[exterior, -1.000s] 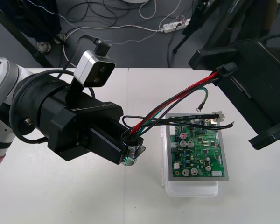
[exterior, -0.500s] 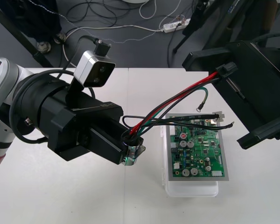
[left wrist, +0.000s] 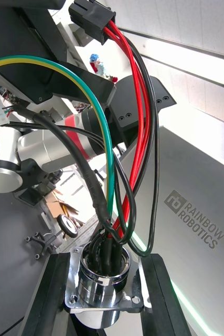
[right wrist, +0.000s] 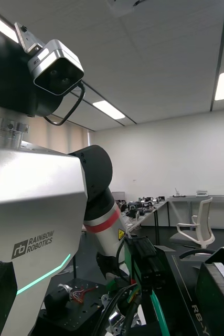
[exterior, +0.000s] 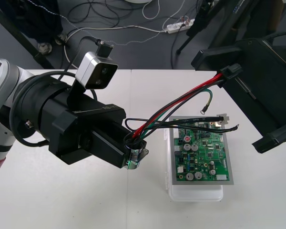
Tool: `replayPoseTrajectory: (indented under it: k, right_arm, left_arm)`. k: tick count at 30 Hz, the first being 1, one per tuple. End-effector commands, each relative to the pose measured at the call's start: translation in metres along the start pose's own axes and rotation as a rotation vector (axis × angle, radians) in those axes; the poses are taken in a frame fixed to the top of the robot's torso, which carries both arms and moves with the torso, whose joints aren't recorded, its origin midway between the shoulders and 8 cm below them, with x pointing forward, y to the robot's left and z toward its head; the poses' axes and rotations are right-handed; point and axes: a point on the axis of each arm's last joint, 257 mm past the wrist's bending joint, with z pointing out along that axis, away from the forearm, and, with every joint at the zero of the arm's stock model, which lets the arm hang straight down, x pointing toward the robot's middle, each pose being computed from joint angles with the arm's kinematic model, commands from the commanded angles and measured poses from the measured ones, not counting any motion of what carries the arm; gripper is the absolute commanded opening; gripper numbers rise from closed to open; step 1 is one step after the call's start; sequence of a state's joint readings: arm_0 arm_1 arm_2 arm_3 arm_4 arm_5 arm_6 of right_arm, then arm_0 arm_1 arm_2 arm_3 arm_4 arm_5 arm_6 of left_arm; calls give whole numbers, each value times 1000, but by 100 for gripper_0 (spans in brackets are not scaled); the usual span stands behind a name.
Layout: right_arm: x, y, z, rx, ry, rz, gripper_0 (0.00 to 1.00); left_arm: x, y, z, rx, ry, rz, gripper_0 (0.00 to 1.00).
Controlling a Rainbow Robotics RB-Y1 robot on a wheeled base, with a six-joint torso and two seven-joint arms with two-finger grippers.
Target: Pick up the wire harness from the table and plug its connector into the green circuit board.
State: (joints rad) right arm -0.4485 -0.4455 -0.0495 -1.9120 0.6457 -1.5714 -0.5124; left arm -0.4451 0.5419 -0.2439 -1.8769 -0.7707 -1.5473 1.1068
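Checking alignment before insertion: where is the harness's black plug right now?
Front view: the black plug is by the open right gripper, held up beyond the green circuit board's far right corner; the left gripper holds the metal socket.

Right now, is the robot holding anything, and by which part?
Yes, the wire harness: the left gripper clamps its round metal socket, and the right gripper is still open by the black plug at the other end.

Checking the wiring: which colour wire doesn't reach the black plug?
The green wire: its end hangs loose by the circuit board, unlike the red wires, which enter the plug.
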Motion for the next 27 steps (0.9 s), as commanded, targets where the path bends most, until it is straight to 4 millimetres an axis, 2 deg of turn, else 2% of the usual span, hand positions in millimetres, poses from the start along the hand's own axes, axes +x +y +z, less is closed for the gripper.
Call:
replayPoseTrajectory:
  k: [1, 26, 27]
  right_arm:
    - [-13, 9, 7, -49, 54, -29, 100]
    - [-16, 9, 5, -47, 94, -35, 100]
    - [-16, 9, 5, -47, 94, -35, 66]
  left_arm:
    - [11, -4, 3, 17, 37, -31, 0]
    - [12, -3, 3, 11, 41, -21, 0]
    - [12, -3, 3, 10, 41, -23, 0]
